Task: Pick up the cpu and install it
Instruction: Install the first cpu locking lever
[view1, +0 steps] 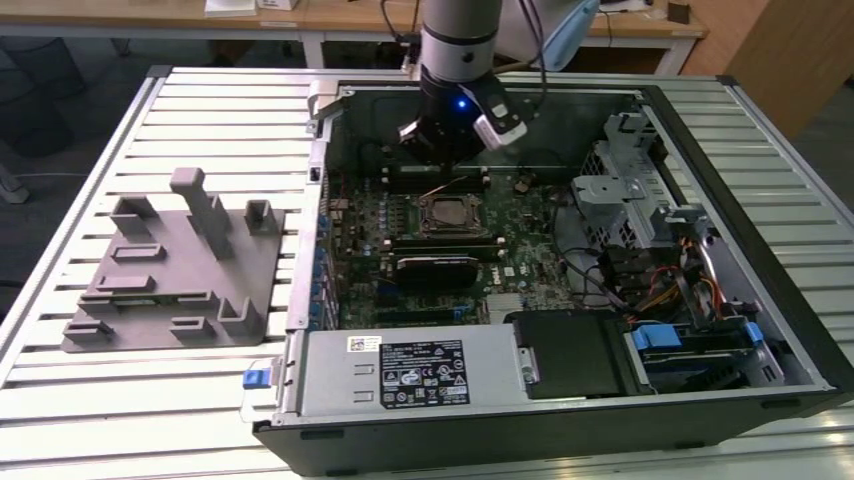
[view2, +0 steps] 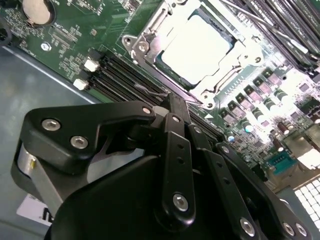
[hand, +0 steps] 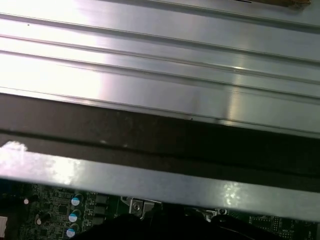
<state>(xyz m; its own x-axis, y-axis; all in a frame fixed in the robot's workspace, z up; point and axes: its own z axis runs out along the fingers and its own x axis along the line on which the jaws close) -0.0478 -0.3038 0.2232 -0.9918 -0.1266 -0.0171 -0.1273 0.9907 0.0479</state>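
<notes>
The cpu (view2: 196, 47) lies flat in its socket (view2: 142, 47), upper centre of the second wrist view, seemingly already installed. The gripper (view2: 176, 107) hovers just beside it, fingers together and empty, apparently clear after release.

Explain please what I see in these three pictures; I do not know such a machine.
It is a robot arm with a gripper at its tip, working over an open computer case that lies on a ribbed metal table. The exterior view looks from outside the arm; both wrist views come from cameras riding near the wrist. In the second wrist view the black gripper hangs above the motherboard, and the cpu, a pale silver square, already sits in its socket. The gripper holds nothing. A grey plastic fixture stands on the table beside the case.
</notes>
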